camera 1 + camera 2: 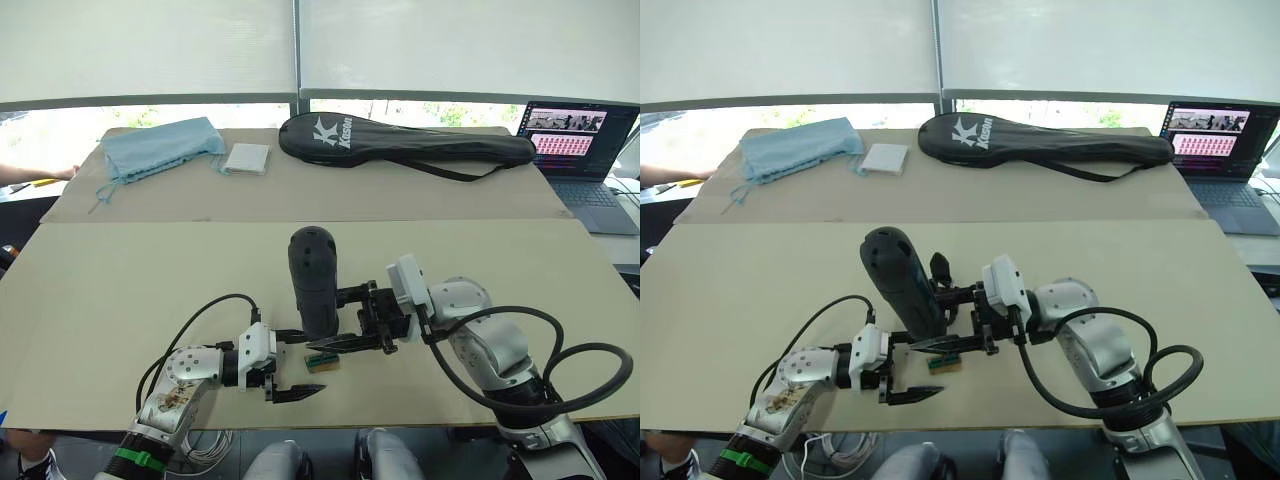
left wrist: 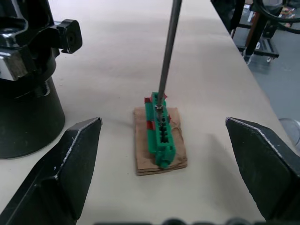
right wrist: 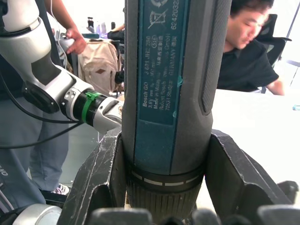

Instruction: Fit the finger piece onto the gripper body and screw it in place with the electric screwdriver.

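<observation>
**Screwdriver held upright over a small green block on the table**

At far left, on the rear board, lies a crumpled pale blue cloth, with a small white square pad just beside it. Nearer the camera, the left gripper rests low over the beige table, its two black fingers spread wide with nothing between them; in the left wrist view the fingers flank, without touching, a small green plastic block on a tan cardboard square.

At centre, the thick dark blue-black cylindrical electric screwdriver stands nearly upright, its thin silver bit reaching down to the far end of the green block. Behind the screwdriver in the right eye view, a small pointed black piece rises near the right gripper; whether it is the finger piece or the gripper body cannot be told. A chunky black block with a round base stands on the table beside the cardboard.

To the right, the right gripper is clamped around the screwdriver's barrel, one finger on each side. On the rear board lies a long black zipped racket bag with white lettering; at far right, an open laptop.
</observation>
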`<action>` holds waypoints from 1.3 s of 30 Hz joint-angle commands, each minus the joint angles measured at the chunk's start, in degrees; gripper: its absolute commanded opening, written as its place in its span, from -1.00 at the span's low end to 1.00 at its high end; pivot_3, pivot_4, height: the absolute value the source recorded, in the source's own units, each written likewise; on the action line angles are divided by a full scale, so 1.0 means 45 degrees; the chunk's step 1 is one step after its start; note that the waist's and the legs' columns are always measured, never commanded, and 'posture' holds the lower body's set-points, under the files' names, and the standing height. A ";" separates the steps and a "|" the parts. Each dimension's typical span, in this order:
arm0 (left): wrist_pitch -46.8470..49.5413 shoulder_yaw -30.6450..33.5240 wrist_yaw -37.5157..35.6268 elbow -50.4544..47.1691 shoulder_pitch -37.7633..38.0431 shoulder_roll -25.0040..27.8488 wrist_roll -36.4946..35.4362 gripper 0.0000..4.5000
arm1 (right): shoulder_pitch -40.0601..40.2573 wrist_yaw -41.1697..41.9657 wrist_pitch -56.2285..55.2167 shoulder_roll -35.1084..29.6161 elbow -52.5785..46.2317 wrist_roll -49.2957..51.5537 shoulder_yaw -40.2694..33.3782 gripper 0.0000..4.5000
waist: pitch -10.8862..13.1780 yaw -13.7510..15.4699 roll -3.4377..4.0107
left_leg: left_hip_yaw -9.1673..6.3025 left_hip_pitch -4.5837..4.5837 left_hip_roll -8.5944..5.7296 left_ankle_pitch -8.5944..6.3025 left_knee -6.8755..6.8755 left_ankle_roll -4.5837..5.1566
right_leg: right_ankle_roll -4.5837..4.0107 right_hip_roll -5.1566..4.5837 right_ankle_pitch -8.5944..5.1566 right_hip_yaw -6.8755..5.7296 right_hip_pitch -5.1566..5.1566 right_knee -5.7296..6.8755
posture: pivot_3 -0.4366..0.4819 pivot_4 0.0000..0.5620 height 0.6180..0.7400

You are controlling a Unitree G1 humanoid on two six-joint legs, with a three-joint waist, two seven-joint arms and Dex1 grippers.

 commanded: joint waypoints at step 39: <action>0.2036 0.3897 -0.0106 -0.2916 0.0912 0.1381 -0.3701 0.98 | -0.2767 -0.1819 0.3793 -0.1327 -0.2608 0.4732 -0.2916 -0.15 | 0.0033 -0.0017 -0.0028 | 0.0001 -0.0012 0.0003 -0.0003 -0.0003 0.0000 | -0.0002 0.0006 -0.0001 -0.0006 -0.0007 -0.0011 | -0.05 -0.47 1.00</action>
